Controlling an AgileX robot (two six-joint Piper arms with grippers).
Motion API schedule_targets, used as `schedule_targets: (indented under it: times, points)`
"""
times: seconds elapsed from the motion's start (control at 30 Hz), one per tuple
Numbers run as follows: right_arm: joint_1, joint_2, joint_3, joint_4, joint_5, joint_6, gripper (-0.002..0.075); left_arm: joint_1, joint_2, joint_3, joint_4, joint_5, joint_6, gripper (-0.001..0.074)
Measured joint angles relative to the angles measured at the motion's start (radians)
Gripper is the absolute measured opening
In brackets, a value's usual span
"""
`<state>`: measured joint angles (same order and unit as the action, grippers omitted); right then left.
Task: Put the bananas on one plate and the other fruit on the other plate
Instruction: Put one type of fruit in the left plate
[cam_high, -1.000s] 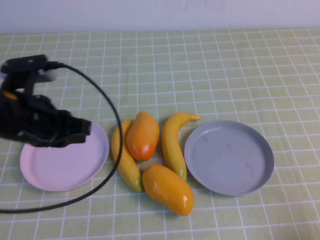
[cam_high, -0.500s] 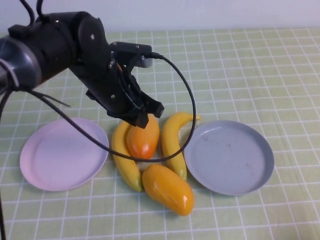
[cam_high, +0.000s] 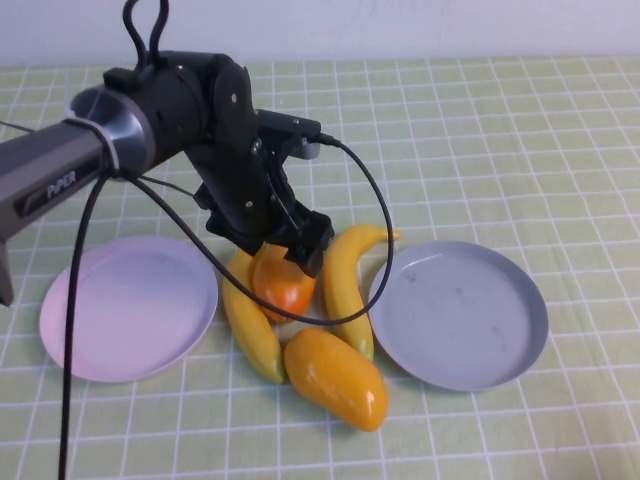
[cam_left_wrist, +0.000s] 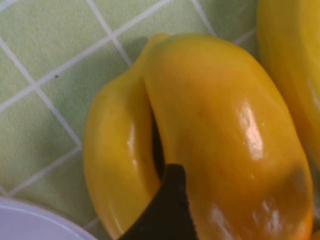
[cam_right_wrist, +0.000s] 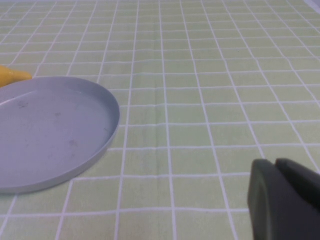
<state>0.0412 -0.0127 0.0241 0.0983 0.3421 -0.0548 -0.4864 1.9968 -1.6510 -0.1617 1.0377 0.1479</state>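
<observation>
now | green checked cloth (cam_high: 520, 130), pale wall behind | left gripper (cam_high: 290, 245) over mango (cam_high: 283, 285), right gripper (cam_right_wrist: 285, 202) parked; jaws unclear

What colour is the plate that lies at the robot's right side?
Grey-blue, with faint dark scuffs: the plate shows best in the high view, still bare.

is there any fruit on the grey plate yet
No, the grey-blue plate is bare in the high view; both bananas and both mangoes lie on the cloth, with the left gripper over them.
</observation>
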Motion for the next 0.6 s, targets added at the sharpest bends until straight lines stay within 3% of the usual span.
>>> schedule_targets:
  times: [0.37, 0.6]
  points:
    - [0.0, 0.0, 0.0, 0.0, 0.0, 0.0, -0.0017, 0.0, 0.059, -0.005, 0.044, -0.05, 0.003, 0.061]
    - [0.0, 0.0, 0.0, 0.0, 0.0, 0.0, -0.0017, 0.0, 0.084, -0.01, 0.019, -0.054, 0.006, 0.0547]
